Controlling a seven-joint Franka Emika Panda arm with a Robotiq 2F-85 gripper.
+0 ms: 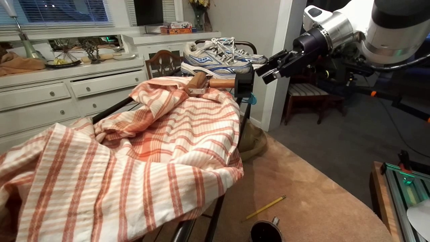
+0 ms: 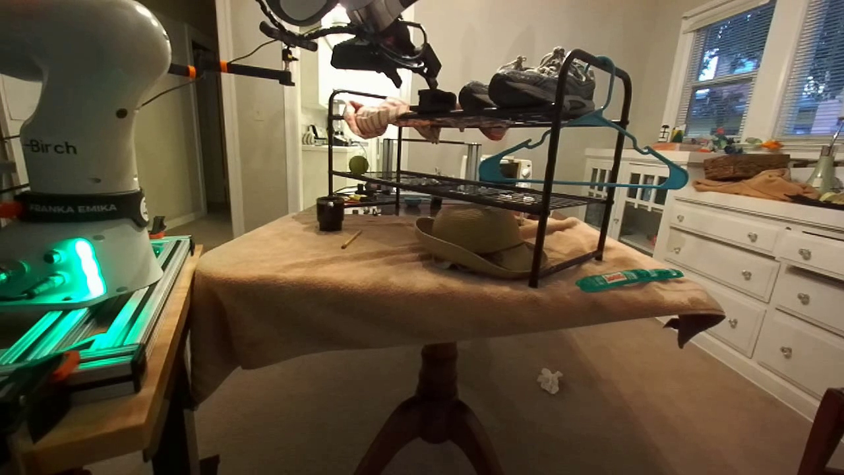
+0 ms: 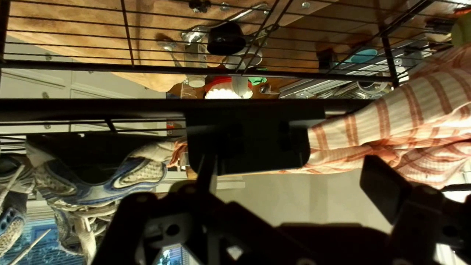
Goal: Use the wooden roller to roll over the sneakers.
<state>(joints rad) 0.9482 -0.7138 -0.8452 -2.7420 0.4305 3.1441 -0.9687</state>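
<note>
The wooden roller (image 1: 197, 82) lies on the striped cloth, with a wooden handle ending in a black block (image 1: 244, 85). The block also shows in an exterior view (image 2: 436, 101), where the wood is hidden, and in the wrist view (image 3: 250, 141), where it covers nearly all the wood. The white, grey and blue sneakers (image 1: 215, 62) stand on the rack's top shelf behind the roller; they also show in an exterior view (image 2: 541, 86) and at left in the wrist view (image 3: 95, 191). My gripper (image 1: 263, 74) is open and empty, close to the block; contact cannot be told.
The orange-and-white striped cloth (image 1: 188, 134) drapes over the black wire rack (image 2: 554, 171). A blue hanger (image 2: 659, 173) hangs at the rack's end. A hat (image 2: 468, 241), a dark mug (image 2: 330, 214), a yellow pencil (image 1: 265, 207) and a green packet (image 2: 626, 278) lie on the table.
</note>
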